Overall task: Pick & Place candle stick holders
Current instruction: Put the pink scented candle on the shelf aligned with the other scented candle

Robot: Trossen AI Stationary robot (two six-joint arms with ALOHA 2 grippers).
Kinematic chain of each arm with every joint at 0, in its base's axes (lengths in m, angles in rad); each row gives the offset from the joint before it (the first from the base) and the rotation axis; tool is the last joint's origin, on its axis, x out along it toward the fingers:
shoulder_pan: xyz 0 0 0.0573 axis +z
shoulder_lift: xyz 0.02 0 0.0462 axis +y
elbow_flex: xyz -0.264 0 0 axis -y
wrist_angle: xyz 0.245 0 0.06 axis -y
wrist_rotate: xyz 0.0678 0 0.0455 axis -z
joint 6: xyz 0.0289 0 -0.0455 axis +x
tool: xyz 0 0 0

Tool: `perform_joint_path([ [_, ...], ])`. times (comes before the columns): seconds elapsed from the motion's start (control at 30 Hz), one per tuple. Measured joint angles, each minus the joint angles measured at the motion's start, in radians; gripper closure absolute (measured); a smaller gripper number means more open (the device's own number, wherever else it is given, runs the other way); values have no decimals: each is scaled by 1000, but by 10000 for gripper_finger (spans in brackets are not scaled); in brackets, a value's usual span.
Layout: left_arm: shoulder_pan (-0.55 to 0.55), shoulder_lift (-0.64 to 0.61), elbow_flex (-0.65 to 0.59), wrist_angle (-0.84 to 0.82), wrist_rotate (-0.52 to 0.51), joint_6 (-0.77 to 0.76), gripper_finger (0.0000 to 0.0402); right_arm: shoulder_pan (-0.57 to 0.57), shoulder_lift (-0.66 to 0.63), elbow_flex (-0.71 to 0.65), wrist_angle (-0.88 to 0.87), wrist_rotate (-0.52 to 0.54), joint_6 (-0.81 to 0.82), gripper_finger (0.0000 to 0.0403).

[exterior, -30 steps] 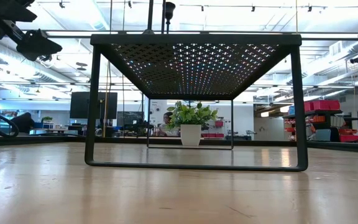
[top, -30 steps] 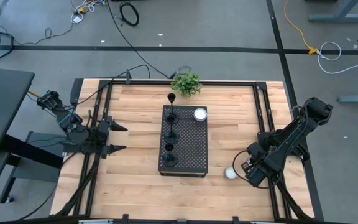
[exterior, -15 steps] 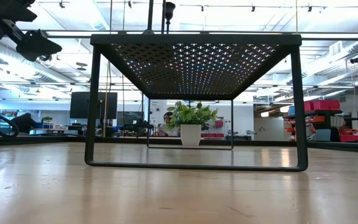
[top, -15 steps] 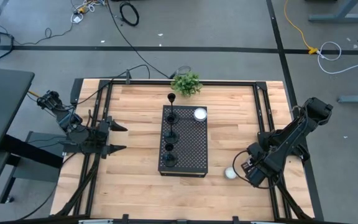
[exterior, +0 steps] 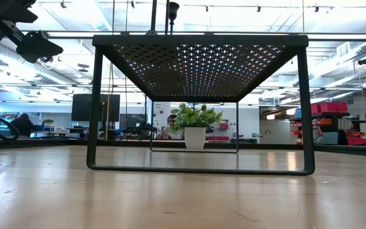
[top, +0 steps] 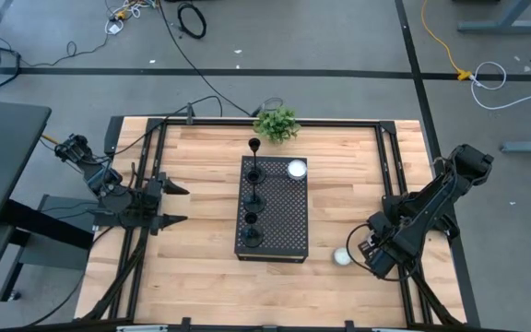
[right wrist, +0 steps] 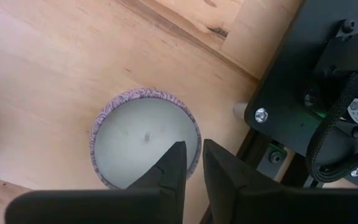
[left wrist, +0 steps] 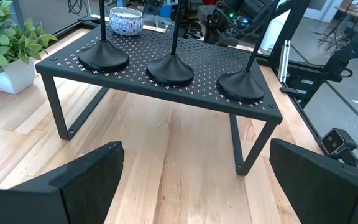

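Note:
Three black candle stick holders (top: 253,207) stand by their round bases in a row along the left side of the black perforated stand (top: 282,221). In the left wrist view their bases (left wrist: 171,70) rest on the stand's top (left wrist: 135,59). My left gripper (top: 177,204) is open and empty at the table's left, level with the stand and pointing at it. My right gripper (top: 355,245) is shut at the table's right, pointing down. Its fingertips (right wrist: 193,163) are beside a small white candle (right wrist: 145,144) on the table. I cannot tell whether they touch it.
A second white candle (top: 297,169) sits on the stand's far right corner. A potted plant (top: 277,124) stands at the far edge behind the stand. Bare wood lies between each gripper and the stand. Black rails (top: 136,231) run along the left and right edges.

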Motion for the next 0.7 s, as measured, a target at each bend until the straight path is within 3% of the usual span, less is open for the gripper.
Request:
perform_joint_path([
  [0.27,0,0,0,-1,0,0,3,0,0,0,6,-1,19,348],
  [0.43,0,0,0,-2,0,-4,3,8,0,-51,71,-76,24,347],
  [0.7,0,0,0,-1,0,-2,3,14,-1,-66,90,-97,27,306],
])
